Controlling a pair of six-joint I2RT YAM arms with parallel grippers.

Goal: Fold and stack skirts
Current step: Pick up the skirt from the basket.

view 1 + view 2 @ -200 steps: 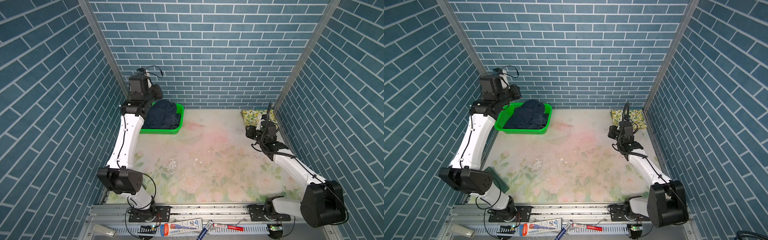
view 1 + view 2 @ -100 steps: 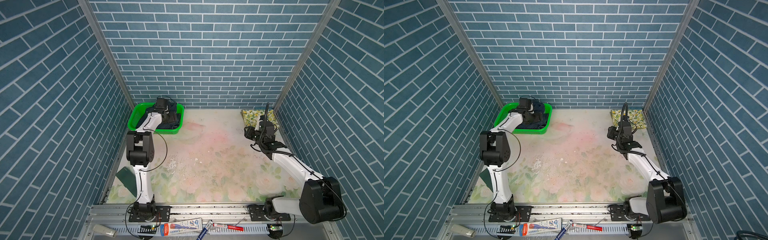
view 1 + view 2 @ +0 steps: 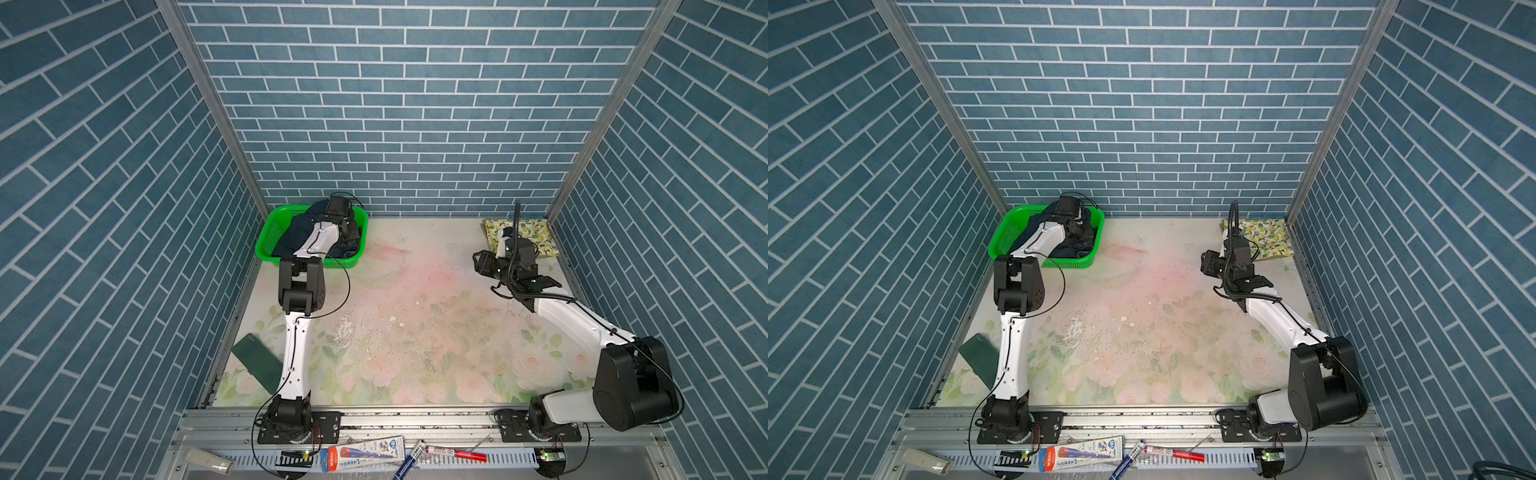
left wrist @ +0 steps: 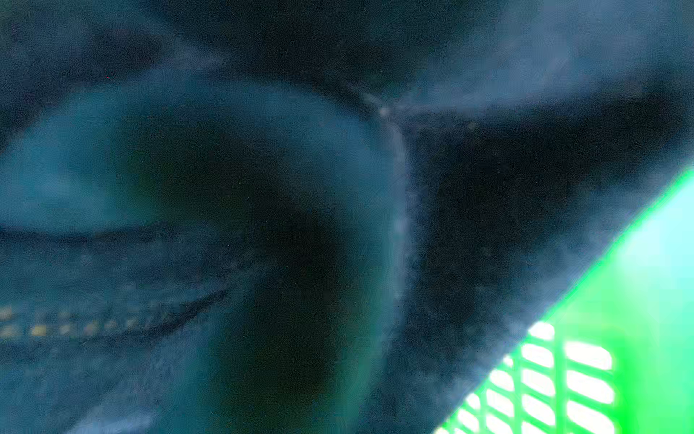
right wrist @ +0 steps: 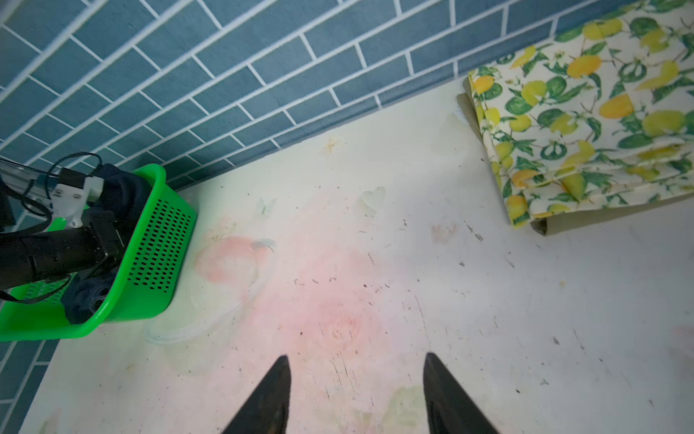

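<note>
Denim skirt (image 3: 296, 235) in basket (image 3: 271, 232) back left, printed skirt (image 3: 540, 232) seemingly atop plain skirt (image 5: 601, 220), back right.

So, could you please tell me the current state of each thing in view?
green basket: upright, holding one garment
navy denim skirt: crumpled, unfolded, inside the basket
lemon-print skirt: folded, lying on the olive-khaki skirt
olive-khaki skirt: flat beneath it, mostly covered
left gripper: shut, down in the denim; grip unclear
right gripper: open, empty

floral tabletop (image 3: 415, 332) with green basket (image 3: 270, 237), khaki skirt (image 5: 601, 218)
</note>
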